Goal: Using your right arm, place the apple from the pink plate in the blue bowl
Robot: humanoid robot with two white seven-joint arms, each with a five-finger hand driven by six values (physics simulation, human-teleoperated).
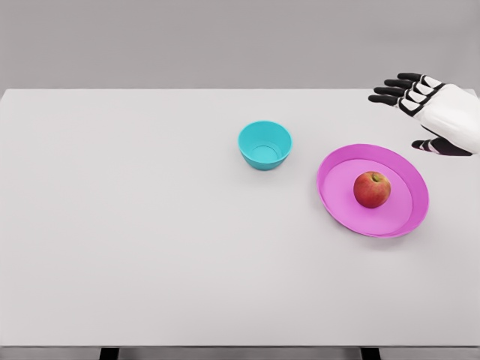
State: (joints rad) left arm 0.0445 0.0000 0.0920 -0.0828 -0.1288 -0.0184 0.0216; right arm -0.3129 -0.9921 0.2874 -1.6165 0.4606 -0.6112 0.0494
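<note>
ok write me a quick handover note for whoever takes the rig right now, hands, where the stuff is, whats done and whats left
Right hand: open, fingers spread, holding nothing, hovering above the table's far right, beyond the pink plate.
Left hand: not in view.
Apple: upright on the pink plate, untouched.
Blue bowl: empty, upright, left of the plate and apart from it.
Done: nothing yet; no grasp made.
Left: bring the right hand to the apple, grasp it, carry it left and drop it into the bowl.
</note>
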